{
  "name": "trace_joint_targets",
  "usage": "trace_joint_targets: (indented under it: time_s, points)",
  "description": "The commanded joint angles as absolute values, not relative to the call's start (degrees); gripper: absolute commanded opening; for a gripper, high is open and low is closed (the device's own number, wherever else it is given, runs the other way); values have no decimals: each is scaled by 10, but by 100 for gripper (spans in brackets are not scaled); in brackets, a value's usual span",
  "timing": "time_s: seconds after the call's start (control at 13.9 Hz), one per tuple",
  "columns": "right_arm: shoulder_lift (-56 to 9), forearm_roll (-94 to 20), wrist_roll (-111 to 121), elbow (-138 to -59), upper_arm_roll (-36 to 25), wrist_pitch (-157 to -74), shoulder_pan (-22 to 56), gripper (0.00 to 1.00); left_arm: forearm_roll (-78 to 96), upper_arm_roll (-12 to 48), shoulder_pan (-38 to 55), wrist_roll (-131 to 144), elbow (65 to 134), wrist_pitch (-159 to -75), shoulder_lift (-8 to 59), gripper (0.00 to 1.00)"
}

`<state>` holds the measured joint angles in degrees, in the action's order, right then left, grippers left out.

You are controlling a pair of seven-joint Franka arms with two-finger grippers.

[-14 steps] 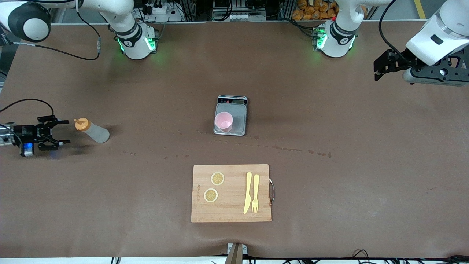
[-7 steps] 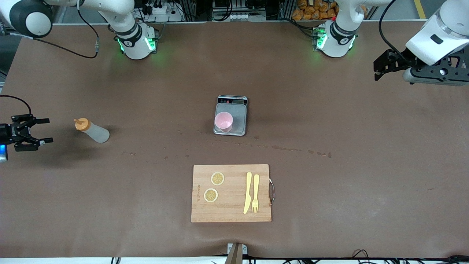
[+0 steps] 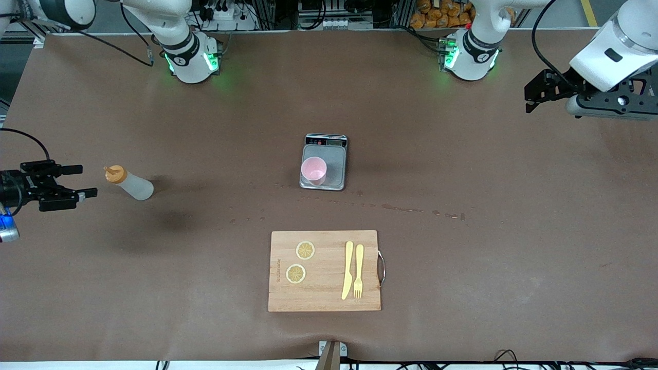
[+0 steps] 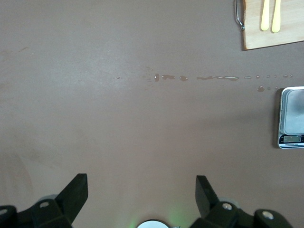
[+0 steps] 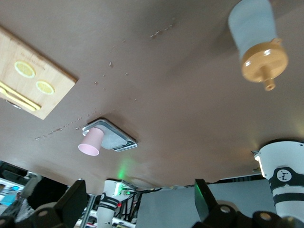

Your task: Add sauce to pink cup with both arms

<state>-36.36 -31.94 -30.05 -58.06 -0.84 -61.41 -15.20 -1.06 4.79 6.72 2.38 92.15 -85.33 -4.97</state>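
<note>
The round pink plastic cup stands on the small steel scale for weighing, while the clear orange-capped sauce bottle stands beside the right hand, wide open and empty; the left hand waits, open and empty.

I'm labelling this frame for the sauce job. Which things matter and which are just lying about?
For the job: clear squeeze bottle with orange cap; pink plastic cup on the grey digital scale; open right gripper; open left gripper.

Lying about: wooden cutting board, lemon slices, yellow knife, yellow fork.
</note>
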Motion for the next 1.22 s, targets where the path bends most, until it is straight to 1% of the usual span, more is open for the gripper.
trace_joint_targets:
  time_s: [0.0, 0.07, 0.14, 0.29, 0.5, 0.72, 0.79, 0.86, 1.01, 1.08, 1.15]
  points:
    - [-332, -309, -296, -591, -12, -616, -143, 100, -2, 49, 64, 25, 911, -842, -48, 100]
    - [-324, -304, -295, -591, -12, -616, -140, 100, -2, 49, 64, 25, 911, -842, -48, 100]
    - [-298, -283, -294, -591, -14, -620, -123, 100, -2, 49, 64, 25, 911, -842, -48, 100]
    - [-253, -216, -294, -599, -14, -644, -76, 100, -2, 49, 64, 25, 911, -842, -48, 100]
    - [-204, -122, -294, -609, -14, -645, -4, 100, -2, 49, 64, 25, 911, -842, -48, 100]
    - [-169, -84, -290, -611, -14, -648, 18, 100, -2, 49, 63, 25, 911, -842, -48, 100]
    - [-153, -73, -272, -626, -14, -656, 18, 100, -2, 49, 64, 25, 911, -842, -48, 100]
    - [-122, -60, -232, -662, -13, -689, 18, 100, -2, 49, 63, 25, 912, -842, -48, 100]
    - [-49, -55, -155, -775, -14, -773, 11, 100, -2, 49, 63, 25, 912, -842, -48, 100]
    - [-24, -55, -140, -813, -14, -808, 9, 100, -2, 49, 63, 25, 912, -842, -48, 100]
    - [-15, -42, -137, -830, -11, -826, 8, 100, -2, 49, 63, 25, 911, -842, -48, 100]
